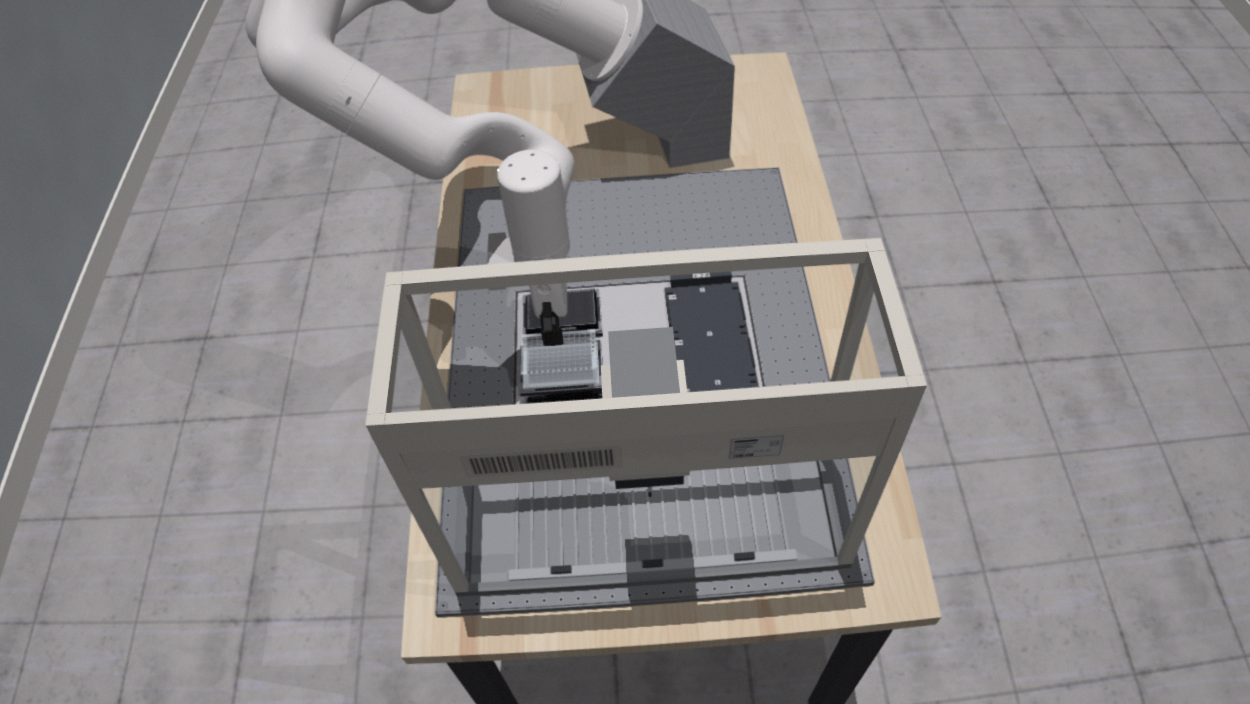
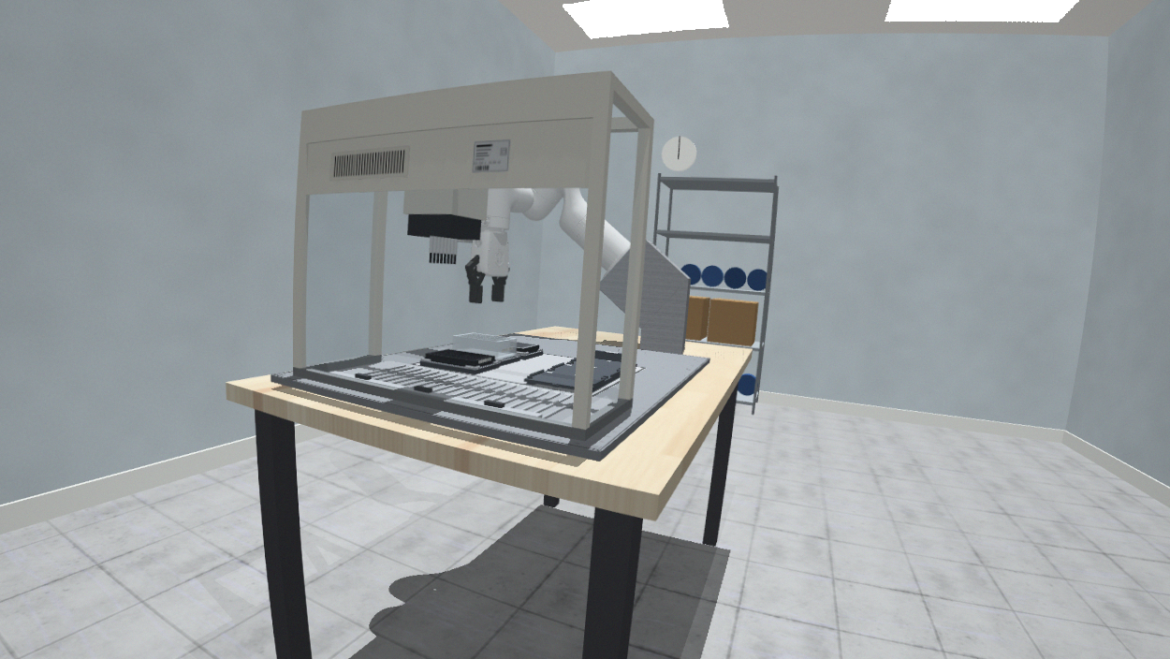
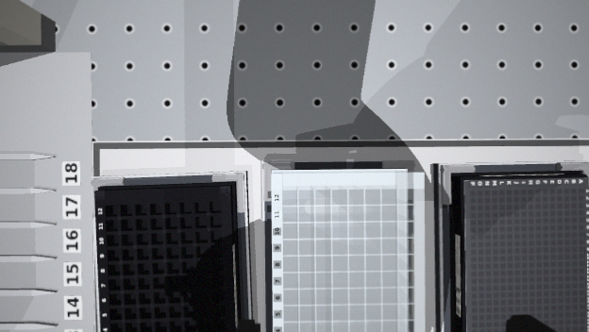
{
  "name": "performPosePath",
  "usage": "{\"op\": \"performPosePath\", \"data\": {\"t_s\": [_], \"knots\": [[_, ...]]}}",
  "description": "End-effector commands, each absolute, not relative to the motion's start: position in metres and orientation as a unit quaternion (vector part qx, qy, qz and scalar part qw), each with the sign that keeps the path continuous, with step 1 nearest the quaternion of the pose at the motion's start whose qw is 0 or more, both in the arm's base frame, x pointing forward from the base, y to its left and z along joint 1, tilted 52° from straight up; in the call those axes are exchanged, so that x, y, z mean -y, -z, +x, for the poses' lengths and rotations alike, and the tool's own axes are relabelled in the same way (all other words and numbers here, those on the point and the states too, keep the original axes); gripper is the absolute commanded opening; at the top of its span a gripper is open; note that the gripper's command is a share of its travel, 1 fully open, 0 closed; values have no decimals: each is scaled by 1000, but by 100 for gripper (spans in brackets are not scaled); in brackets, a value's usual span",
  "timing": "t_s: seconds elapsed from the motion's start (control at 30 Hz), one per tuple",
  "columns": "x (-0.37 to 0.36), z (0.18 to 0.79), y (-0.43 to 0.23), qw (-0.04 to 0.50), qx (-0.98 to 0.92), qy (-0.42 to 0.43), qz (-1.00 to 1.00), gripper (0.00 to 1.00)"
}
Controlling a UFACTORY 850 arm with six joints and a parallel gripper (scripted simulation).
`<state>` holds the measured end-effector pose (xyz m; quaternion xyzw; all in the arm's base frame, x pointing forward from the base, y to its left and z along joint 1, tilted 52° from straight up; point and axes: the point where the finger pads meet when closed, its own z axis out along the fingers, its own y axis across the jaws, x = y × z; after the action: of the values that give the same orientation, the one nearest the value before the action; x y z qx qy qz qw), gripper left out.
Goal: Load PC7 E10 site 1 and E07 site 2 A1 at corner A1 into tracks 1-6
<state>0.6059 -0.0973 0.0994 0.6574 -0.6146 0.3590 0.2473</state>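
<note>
Now pincer [image 2: 486, 290] spread wide, empty, above E07 [image 3: 346, 250], a clear block w/ pale square-grid wells.

Two white rectangular ceiling panels [image 2: 645, 16] lit the room evenly and brightly. The white jointed arm [image 1: 367, 96] cast a broad soft-edged shadow across the grey perforated surface [image 3: 472, 66]. All views were sharp; the floor lines curved toward the edges of the top view.

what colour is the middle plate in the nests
Clear, whitish translucent middle plate with a pale grid; best in the wrist view.
</note>
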Motion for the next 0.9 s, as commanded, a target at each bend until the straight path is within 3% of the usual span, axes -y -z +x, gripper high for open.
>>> {"op": "performPosePath", "data": {"t_s": [0.0, 0.87], "knots": [[103, 608, -95, 247, 615, -359, 657, 100], [131, 614, -72, 247, 615, -359, 657, 100]]}}
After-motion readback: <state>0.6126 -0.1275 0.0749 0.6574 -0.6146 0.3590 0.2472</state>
